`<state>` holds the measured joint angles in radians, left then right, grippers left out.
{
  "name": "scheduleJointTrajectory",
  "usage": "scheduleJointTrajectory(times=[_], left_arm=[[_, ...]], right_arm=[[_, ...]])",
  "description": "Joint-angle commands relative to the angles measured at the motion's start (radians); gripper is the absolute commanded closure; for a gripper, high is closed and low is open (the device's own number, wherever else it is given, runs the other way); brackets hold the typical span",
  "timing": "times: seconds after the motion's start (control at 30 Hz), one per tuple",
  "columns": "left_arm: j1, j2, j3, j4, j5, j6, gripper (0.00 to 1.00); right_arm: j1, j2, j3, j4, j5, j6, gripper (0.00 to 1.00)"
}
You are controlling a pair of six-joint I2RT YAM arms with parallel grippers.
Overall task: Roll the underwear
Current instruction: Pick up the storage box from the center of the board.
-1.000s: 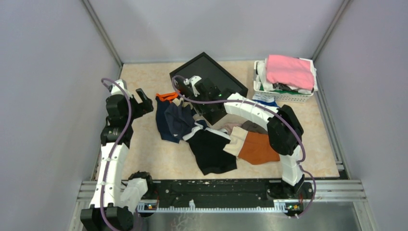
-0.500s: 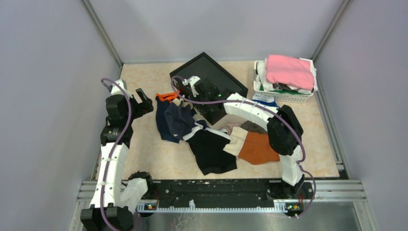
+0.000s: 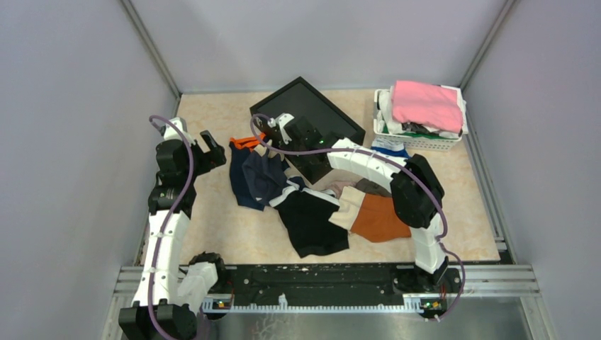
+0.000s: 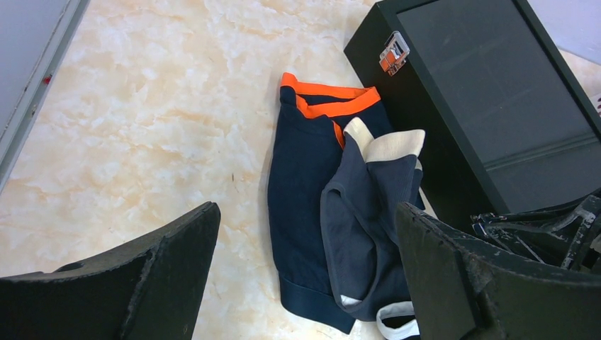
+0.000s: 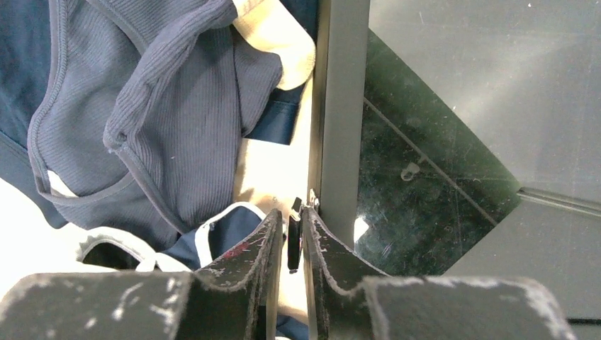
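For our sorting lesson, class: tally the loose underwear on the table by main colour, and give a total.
Navy underwear, orange waistband: 1
Slate-grey underwear: 1
Black underwear: 1
Rust-orange underwear: 1
Grey-brown underwear: 1
Royal-blue underwear by the basket, partly hidden: 1
Total: 6 told apart; the heap may hide more.

**What my table carries**

The beige marbled tabletop (image 3: 212, 234) fills the middle of my overhead view. A black box (image 3: 312, 106) sits askew at upper centre. A white basket (image 3: 418, 144) stands at upper right, with a scrap of blue underwear (image 3: 394, 150) just below it. Left of centre lies a navy pair with an orange waistband (image 4: 305, 184), overlapped by a grey pair (image 4: 361, 212). At lower centre is a black pair (image 3: 312, 227), with a rust-orange pair (image 3: 381, 219) to its right.
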<state>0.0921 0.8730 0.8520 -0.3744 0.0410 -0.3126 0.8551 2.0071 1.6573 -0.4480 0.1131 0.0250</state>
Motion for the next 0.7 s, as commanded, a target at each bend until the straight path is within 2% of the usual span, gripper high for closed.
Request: scheduleJointTrajectory(times=[0.0,0.13,0.37,0.67], left_arm=[[0.011,-0.018,-0.007,0.033,0.012,-0.006,0.01],[0.012,-0.020,-0.008,0.032,0.013,-0.006,0.01],[0.013,-0.021,-0.008,0.033,0.013,-0.007,0.01],[0.015,-0.031,-0.008,0.027,-0.001,-0.007,0.01]], right_arm=[[0.009,0.010,0.012,0.021,0.046,-0.017,0.87],[0.010,-0.004,0.003,0.027,0.036,-0.012,1.00],[0.020,-0.042,0.025,0.013,0.008,0.013,1.00],[0.123,-0.033,0.118,-0.050,0.039,0.062,1.00]])
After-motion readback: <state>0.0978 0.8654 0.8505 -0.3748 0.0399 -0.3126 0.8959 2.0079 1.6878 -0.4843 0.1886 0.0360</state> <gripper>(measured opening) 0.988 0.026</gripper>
